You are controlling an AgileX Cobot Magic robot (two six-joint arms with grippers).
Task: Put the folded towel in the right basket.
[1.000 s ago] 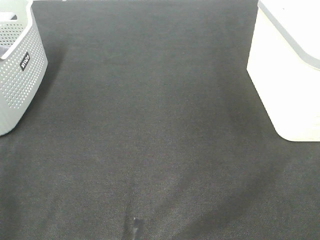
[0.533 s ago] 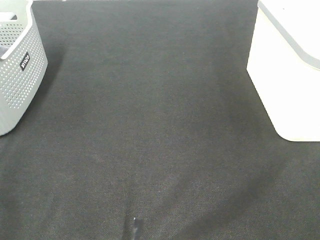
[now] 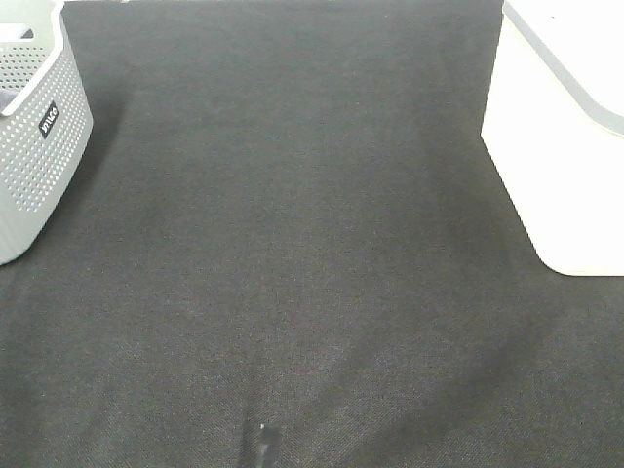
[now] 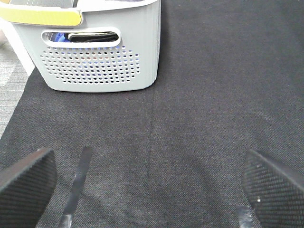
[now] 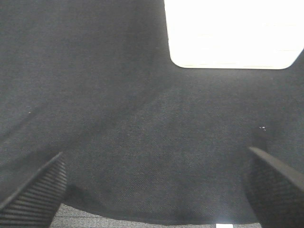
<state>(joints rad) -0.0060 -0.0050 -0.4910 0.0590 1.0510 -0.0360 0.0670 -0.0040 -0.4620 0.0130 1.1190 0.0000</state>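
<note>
No folded towel lies on the black cloth in any view. The right basket [image 3: 565, 136] is white and stands at the far right; it also shows in the right wrist view [image 5: 232, 33]. The left basket [image 3: 34, 136] is grey and perforated; in the left wrist view [image 4: 99, 61] a yellow thing [image 4: 42, 16] lies on its rim, and blue and black things show through its handle hole. I cannot tell if any of these is the towel. My left gripper [image 4: 151, 185] is open and empty over the cloth. My right gripper [image 5: 154, 190] is open and empty, short of the white basket.
A black cloth [image 3: 292, 244] covers the table between the two baskets. A short grey strip [image 4: 78, 183] lies on it near my left gripper and shows at the front edge in the high view [image 3: 263, 444]. Grey floor [image 4: 9, 90] lies past the cloth's edge.
</note>
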